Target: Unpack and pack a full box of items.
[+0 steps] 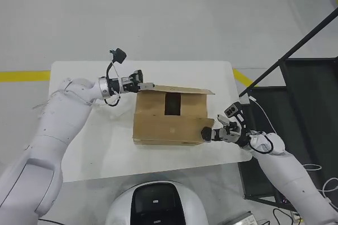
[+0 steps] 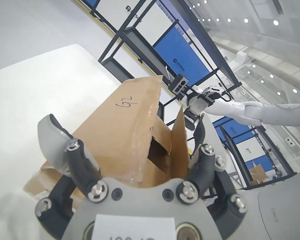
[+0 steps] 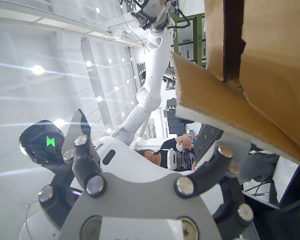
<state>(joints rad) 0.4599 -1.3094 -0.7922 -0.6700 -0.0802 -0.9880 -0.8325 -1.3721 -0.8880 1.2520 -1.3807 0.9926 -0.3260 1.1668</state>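
Box (image 1: 152, 112) at centre of table (image 1: 90, 146), flaps (image 1: 183, 90) partly folded, gap between. L gripper (image 1: 149, 86) at far corner, R gripper (image 1: 208, 134) at near corner: both spread wide, gripping nothing. Est.: late packing; flap closure remains.

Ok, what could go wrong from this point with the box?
The left hand and right hand are open at opposite corners of the cardboard box; a pull from only one could spin or slide it across the table. The creased cardboard at the left hand's corner may tear if gripped.
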